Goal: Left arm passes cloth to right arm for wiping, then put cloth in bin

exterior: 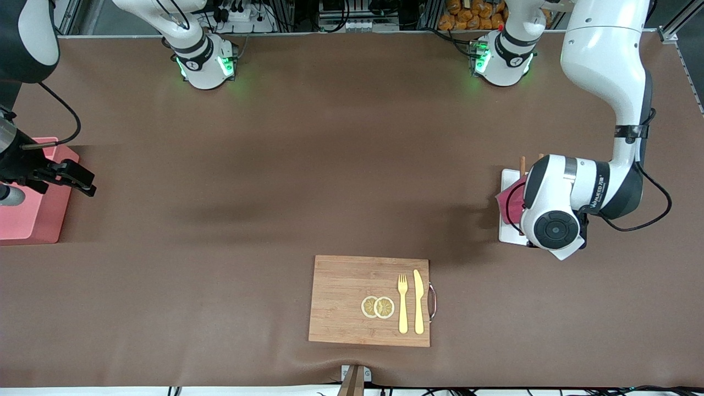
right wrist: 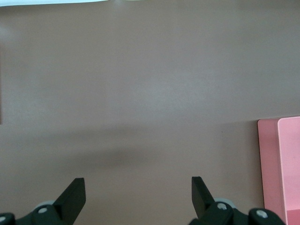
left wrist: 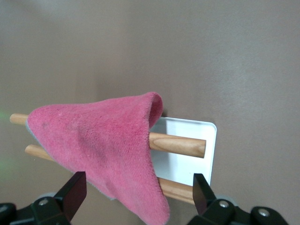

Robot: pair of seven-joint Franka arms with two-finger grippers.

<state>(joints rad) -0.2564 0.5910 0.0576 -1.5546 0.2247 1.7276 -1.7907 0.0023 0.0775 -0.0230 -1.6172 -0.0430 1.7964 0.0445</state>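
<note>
The cloth (left wrist: 105, 150) is draped over two wooden sticks (left wrist: 177, 144) of a flat white rack (left wrist: 202, 140), at the left arm's end of the tabletop (exterior: 275, 165). It hangs folded, with one corner pointing down past the lower stick. The left tool (left wrist: 136, 194) is held just above the cloth with its fingers (left wrist: 72, 193) spread wide on either side of it; nothing is gripped, and contact with the cloth cannot be told. In the front view the left arm (exterior: 605, 99) is bent over the rack and most of the cloth is covered by its wrist.

The right tool (right wrist: 136, 194) is seen open and empty over the bare tabletop, just beside the pink bin (exterior: 33, 203), at the right arm's end. The right arm (exterior: 22, 49) waits there.

A wooden cutting board (exterior: 346, 297) lies well apart from both tools, nearer to the front camera. On it lie a yellow fork (exterior: 403, 302), a yellow knife (exterior: 418, 301) and two round slices (exterior: 378, 307).
</note>
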